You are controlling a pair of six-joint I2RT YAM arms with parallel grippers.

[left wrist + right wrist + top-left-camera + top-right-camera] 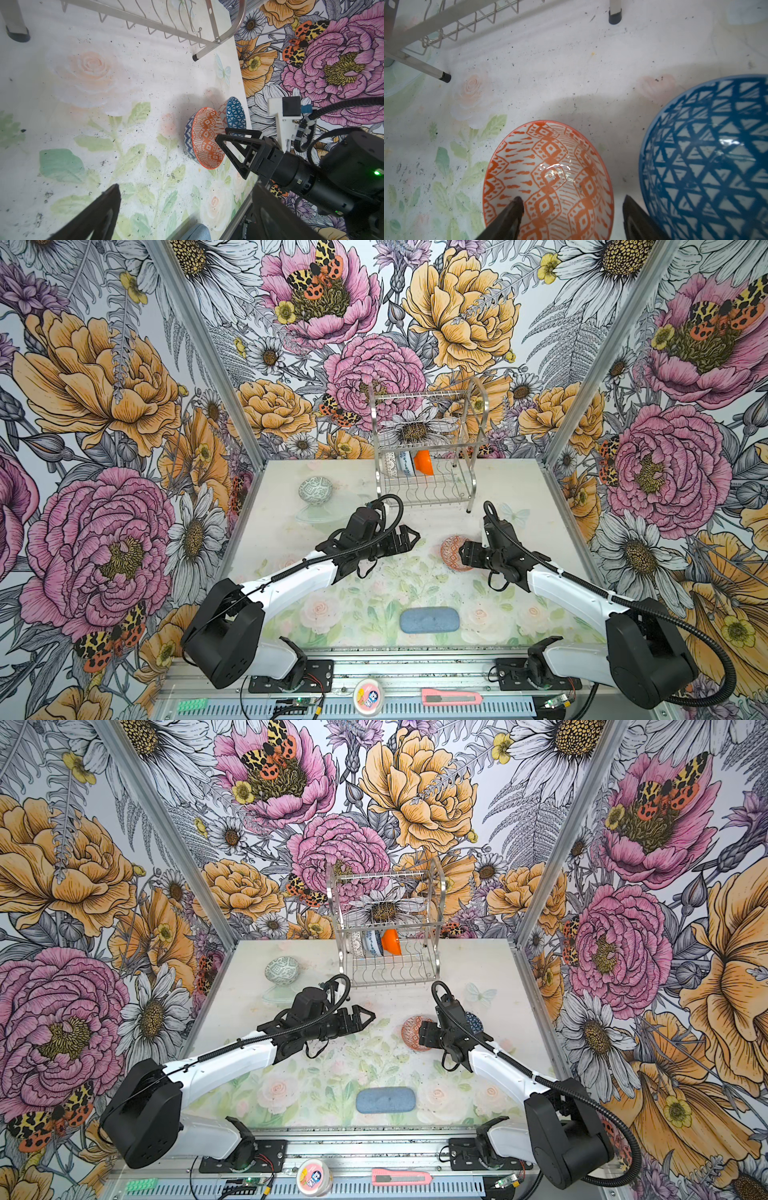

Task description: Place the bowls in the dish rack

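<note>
Two fingers of the right gripper (572, 199) stand apart astride the rim of the orange-white geometric bowl (550, 176), one inside and one outside. This looks like the set-up for a pinch on the wall, with nothing clamped yet. Just beside it sits the dark-blue triangle-patterned bowl (706, 162), and the outer finger goes into the narrow gap between the two. The left gripper (409, 537) hangs wide open and empty over mid-table, apparently waiting. Three bowls stand on edge in the lower tier of the dish rack (432, 489): black-and-white lattice (390, 464), blue floral (405, 466) and plain orange (424, 462). Three bowls remain on the table, the third being the grey-green patterned bowl (315, 490) far left. That makes six bowls, half of them loaded.
</note>
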